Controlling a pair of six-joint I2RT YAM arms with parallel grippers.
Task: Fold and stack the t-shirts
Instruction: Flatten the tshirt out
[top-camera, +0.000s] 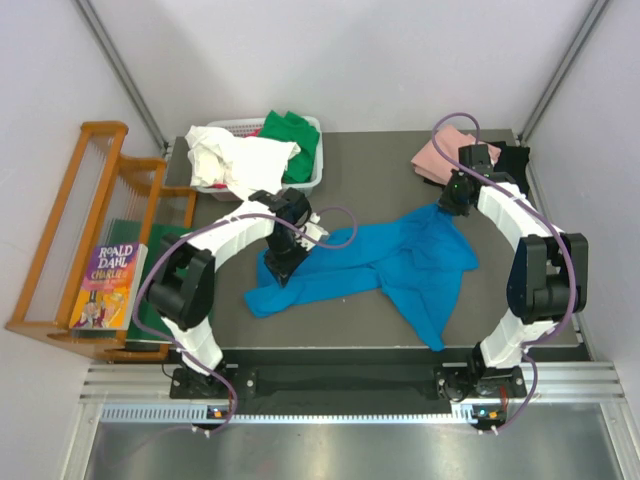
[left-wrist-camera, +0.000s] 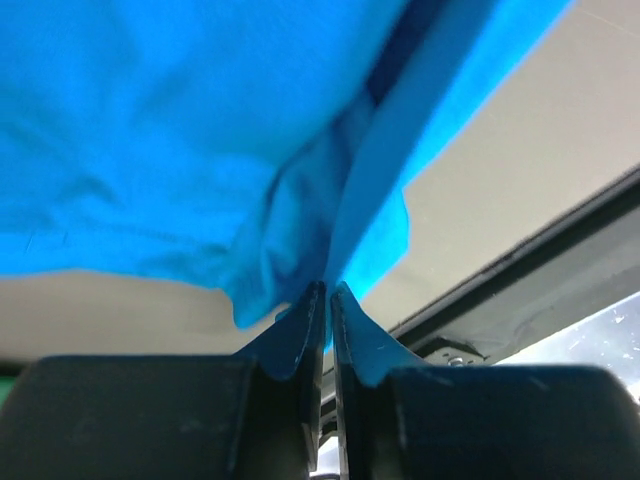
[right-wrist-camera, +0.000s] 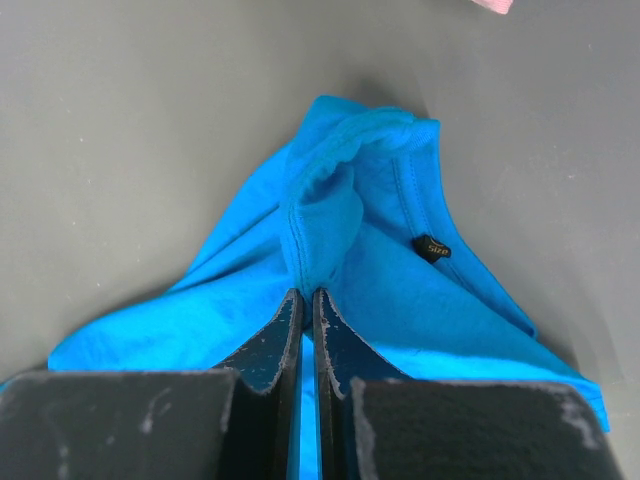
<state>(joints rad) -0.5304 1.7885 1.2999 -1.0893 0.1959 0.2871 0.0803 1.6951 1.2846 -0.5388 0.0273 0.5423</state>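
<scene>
Black fingers (left-wrist-camera: 298, 335) of the left pincer (left-wrist-camera: 326, 292) fill the bottom of the left wrist view. They are drawn almost together, with a thin fold of the blue t-shirt (left-wrist-camera: 180, 130) nipped at their tips. I judge this a grip on the cloth, though the gap between the pads is too narrow to show how much is caught. The right pincer (right-wrist-camera: 302, 296) is likewise closed, clamped on a ridge of the same tee just below its ribbed collar (right-wrist-camera: 350, 150). Beside it sits a small black label (right-wrist-camera: 432, 247) whose wording is too small to read.

Seen from above, the tee lies crumpled across the middle of the grey table (top-camera: 380, 160), one end trailing toward the lower right edge. The pincers hold it at points well apart, the left at centre-left of the frame and the right at upper right. This is probably so the arms can lift and stretch the cloth flat before folding; no fold is made yet.

At upper left a white basket (top-camera: 316, 160) holds a white t-shirt (top-camera: 245, 160) and a green t-shirt (top-camera: 290, 130), apparently waiting their turn. In the upper right corner a pink t-shirt (top-camera: 438, 152) lies in a flat bundle, perhaps the start of the stack. Something dark beside it is partly hidden by the right arm, and I cannot tell what it is. The blue tee's sleeves cannot be picked out in the bunching, and from above the left pincer's fingertips show against the cloth.
</scene>
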